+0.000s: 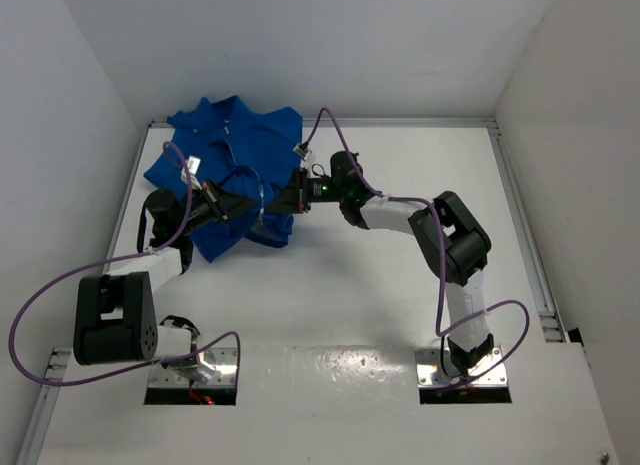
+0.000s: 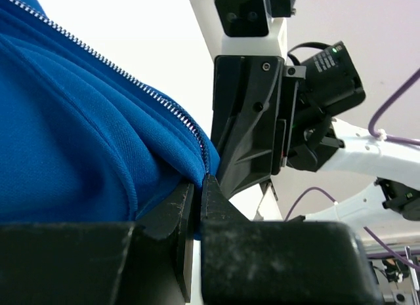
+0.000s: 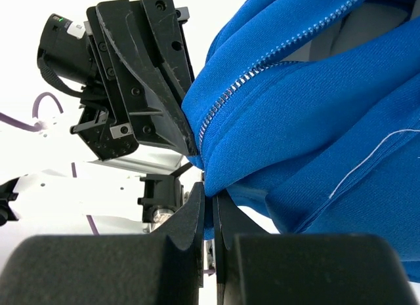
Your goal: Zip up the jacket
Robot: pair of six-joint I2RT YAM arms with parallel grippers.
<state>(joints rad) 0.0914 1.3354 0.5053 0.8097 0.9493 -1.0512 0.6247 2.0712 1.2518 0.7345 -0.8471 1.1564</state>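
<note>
The royal-blue jacket [image 1: 232, 163] lies bunched at the table's far left. Its near hem is lifted between both grippers. My left gripper [image 1: 256, 207] is shut on the jacket's bottom edge beside the pale zipper line [image 2: 141, 88]; blue fabric shows between its pads [image 2: 197, 197]. My right gripper [image 1: 275, 202] faces it from the right and is shut on the hem on the other side of the zipper [image 3: 226, 105], with fabric pinched between its jaws [image 3: 210, 200]. The two grippers nearly touch. The silver pull is not visible.
White enclosure walls stand on the left, back and right. Purple cables [image 1: 345, 145] loop from both arms. The right arm's body [image 2: 252, 101] fills the middle of the left wrist view.
</note>
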